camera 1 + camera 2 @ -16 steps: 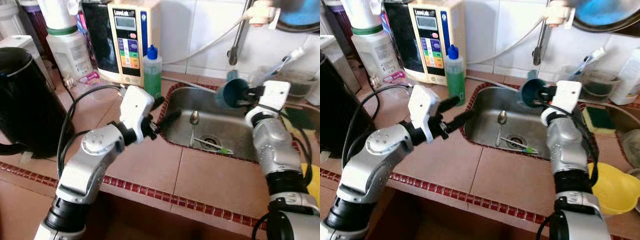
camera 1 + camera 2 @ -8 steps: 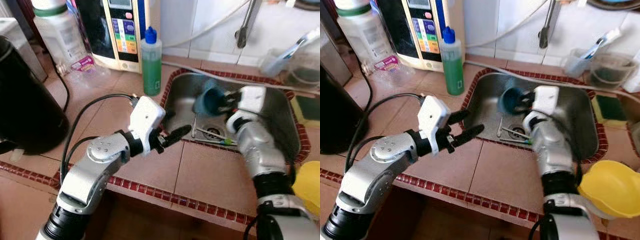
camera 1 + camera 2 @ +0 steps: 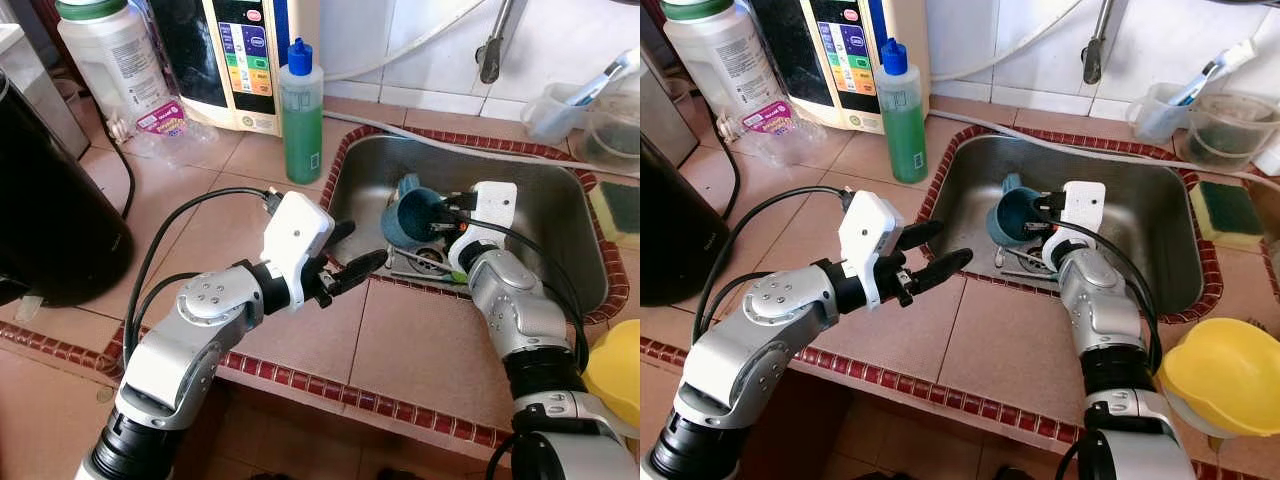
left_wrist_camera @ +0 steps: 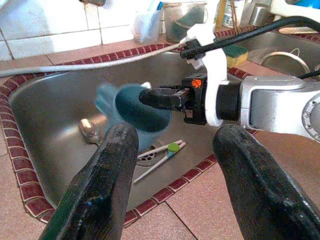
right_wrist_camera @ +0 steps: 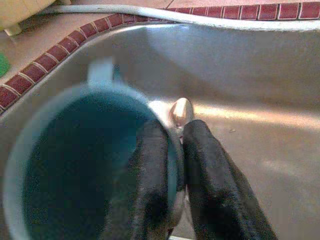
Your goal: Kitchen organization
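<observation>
the right gripper (image 3: 1033,215) pinches the rim of the teal mug (image 3: 1012,214), one finger inside and one outside, holding it tilted low in the steel sink (image 3: 1160,250) above a spoon (image 4: 90,129). the left gripper (image 3: 930,250) hovers over the counter's tiled edge (image 3: 970,340) beside the sink, fingers spread and empty.

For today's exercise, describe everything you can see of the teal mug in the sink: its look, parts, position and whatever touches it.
The teal mug is a round cup, glossy, plastic or ceramic by its look, with one loop handle on the side away from the gripper. It is tilted on its side, mouth towards the right gripper, inside the stainless steel sink above the drain. The gripper's two black fingers pinch its rim, one inside, one outside. Its inside looks empty. A metal spoon lies just behind.
</observation>
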